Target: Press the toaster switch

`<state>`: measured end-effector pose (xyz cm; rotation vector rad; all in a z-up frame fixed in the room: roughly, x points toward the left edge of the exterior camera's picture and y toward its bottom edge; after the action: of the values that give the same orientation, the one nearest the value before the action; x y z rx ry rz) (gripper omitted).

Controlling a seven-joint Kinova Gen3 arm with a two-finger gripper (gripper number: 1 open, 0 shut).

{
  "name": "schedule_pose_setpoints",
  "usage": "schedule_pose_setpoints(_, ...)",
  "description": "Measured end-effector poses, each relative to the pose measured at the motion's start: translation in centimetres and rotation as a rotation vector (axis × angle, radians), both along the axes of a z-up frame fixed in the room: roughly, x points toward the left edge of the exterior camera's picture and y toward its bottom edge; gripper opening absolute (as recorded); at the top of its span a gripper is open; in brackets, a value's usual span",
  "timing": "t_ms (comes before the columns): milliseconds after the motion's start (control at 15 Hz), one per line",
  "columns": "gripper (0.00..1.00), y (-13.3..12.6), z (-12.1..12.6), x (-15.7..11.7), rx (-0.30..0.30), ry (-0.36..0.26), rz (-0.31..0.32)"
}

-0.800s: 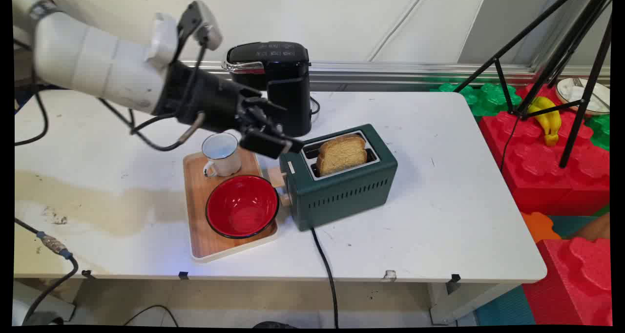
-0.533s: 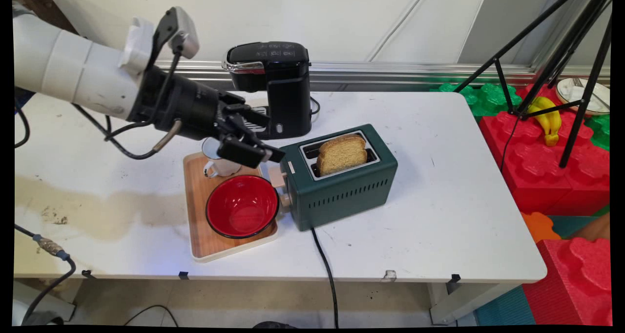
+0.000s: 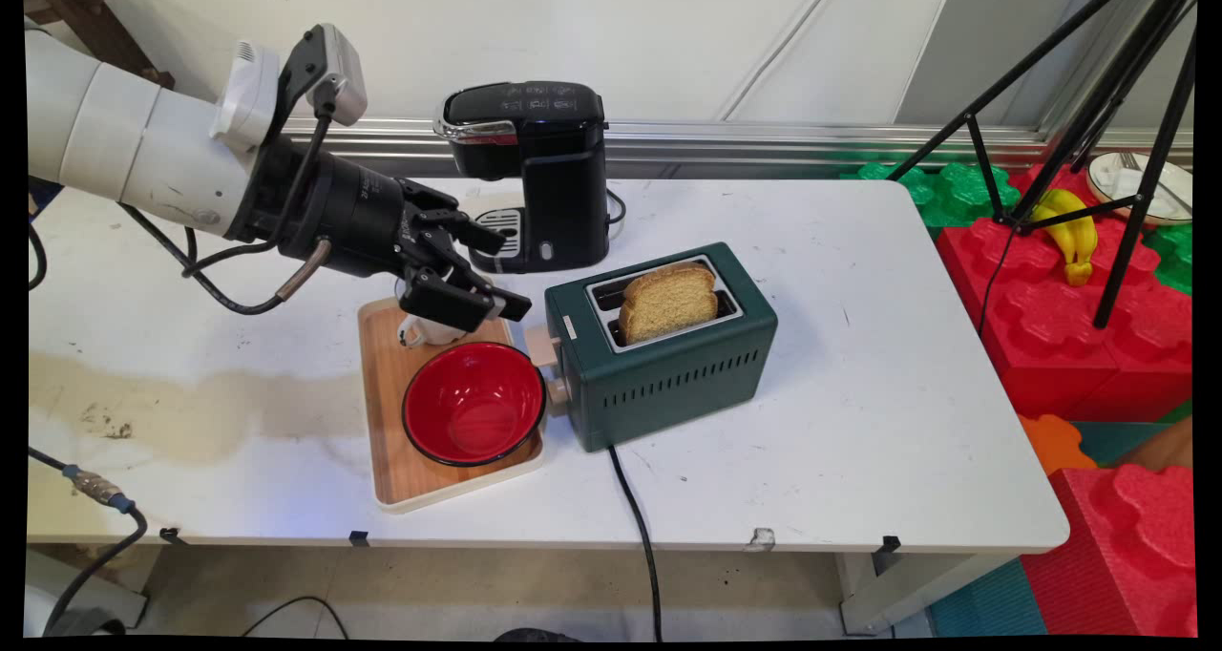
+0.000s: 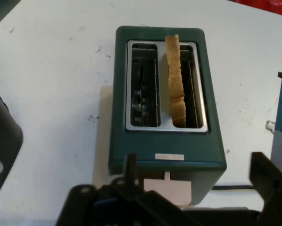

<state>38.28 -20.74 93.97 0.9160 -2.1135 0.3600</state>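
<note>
Tool [image 3: 492, 274]: black two-finger type, fingers spread wide, holding nothing. It hangs above the far end of the wooden tray [image 3: 387, 412], over the white mug [image 3: 420, 329], pointing toward the toaster.

Toaster [image 3: 663, 346]: dark green, two slots, just ahead of the tool's fingertips and apart from them. In the hand view the toaster [image 4: 165, 103] fills the centre, directly beyond the tool [image 4: 197, 181]. Its pale lever [image 4: 168, 190] sits on the end nearest the tool.

Bread slice [image 3: 668, 300]: one, upright, projecting from a slot. The hand view places the bread slice [image 4: 175, 80] in the right-hand slot; the left-hand slot is empty.

White mug: on the tray, below the tool, largely hidden by it.

Red bowl [image 3: 473, 403]: black rim, on the same tray, below and nearer the camera than the tool, just beside the toaster's lever end.

Coffee machine [image 3: 530, 169]: black, upright, beyond the tool on its far side.

Worktop [image 3: 859, 422]: white, carries all the above. The toaster's black cord [image 3: 640, 527] runs over its near edge.
</note>
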Motion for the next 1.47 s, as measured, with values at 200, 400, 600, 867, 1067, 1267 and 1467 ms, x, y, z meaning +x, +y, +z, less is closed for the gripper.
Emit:
schedule_pose_setpoints(200, 0.00, -0.2, -0.3, 0.3, 0.008, -0.007, -0.001)
schedule_pose_setpoints(400, 0.00, -0.4, -0.8, 0.5, 0.023, -0.016, 0.001)
schedule_pose_setpoints(600, 0.00, -0.9, -1.5, 0.4, 0.044, -0.024, 0.004)
schedule_pose_setpoints(867, 0.00, -1.7, -2.7, -0.2, 0.073, -0.027, 0.009)
schedule_pose_setpoints(1067, 0.00, -2.1, -3.4, -0.6, 0.087, -0.029, 0.017)
schedule_pose_setpoints(1267, 0.00, -2.4, -4.2, -1.0, 0.100, -0.029, 0.027)
schedule_pose_setpoints(1467, 0.00, -2.8, -5.0, -1.4, 0.113, -0.027, 0.034)
